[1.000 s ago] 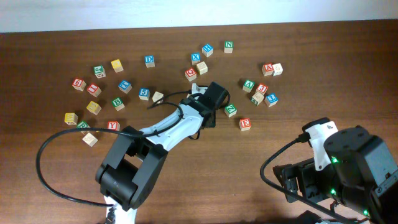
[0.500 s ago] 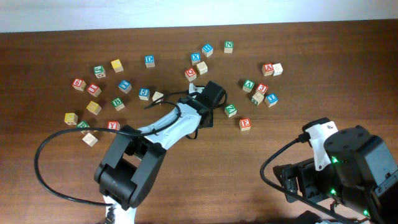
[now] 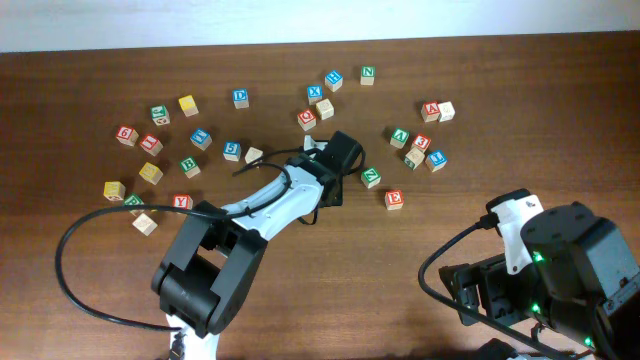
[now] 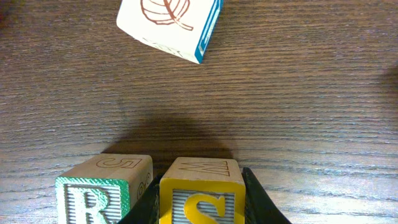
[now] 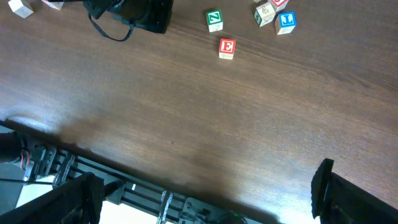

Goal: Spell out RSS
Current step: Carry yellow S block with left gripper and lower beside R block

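Note:
In the left wrist view my left gripper (image 4: 200, 210) is opening round a yellow S block (image 4: 200, 198), one black finger on each side of it. The block rests on the dark wooden table. A green R block (image 4: 93, 196) stands close beside it on the left, with a narrow gap between them. In the overhead view the left gripper (image 3: 338, 158) is at the table's middle and hides both blocks. My right gripper (image 5: 205, 193) is open and empty, held over the table's front edge at the lower right.
A white block with a red drawing and a blue side (image 4: 169, 25) lies just ahead of the S block. Loose letter blocks are scattered round: a green Z (image 3: 370, 177), a red E (image 3: 394, 199), a group at right (image 3: 420, 145) and several at left (image 3: 150, 145).
The left gripper has shifted slightly to the left with the block in it. The right arm has not moved.

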Robot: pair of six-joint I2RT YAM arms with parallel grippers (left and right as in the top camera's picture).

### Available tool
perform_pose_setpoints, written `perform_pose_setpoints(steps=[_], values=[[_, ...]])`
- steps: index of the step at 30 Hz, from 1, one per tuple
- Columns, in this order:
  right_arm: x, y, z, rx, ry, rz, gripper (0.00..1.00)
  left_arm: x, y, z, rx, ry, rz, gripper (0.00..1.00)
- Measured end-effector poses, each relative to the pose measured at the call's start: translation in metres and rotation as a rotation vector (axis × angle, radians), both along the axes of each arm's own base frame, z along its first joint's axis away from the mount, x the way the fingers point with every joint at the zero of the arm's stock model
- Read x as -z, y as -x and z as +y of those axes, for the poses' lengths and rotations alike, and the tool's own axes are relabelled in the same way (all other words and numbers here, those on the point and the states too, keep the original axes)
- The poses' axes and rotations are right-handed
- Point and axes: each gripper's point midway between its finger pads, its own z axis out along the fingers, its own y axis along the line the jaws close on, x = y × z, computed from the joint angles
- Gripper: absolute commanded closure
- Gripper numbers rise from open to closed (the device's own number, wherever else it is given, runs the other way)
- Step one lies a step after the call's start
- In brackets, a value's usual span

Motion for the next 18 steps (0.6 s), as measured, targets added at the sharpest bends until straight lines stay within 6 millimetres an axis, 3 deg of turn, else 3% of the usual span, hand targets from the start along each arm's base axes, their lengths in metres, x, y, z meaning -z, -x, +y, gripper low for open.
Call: perform_pose_setpoints(steps=[3, 18], values=[[0.0000, -0.0001, 0.0000, -0.001, 0.000, -0.001, 0.02, 0.0000, 0.0001, -0.0001, -0.002, 0.001, 0.000, 0.73], [0.0000, -0.0001, 0.0000, 0.000, 0.000, 0.000, 0.02, 0.0009, 0.0028, 0.0019, -0.002, -0.008, 0.012, 0.72]])
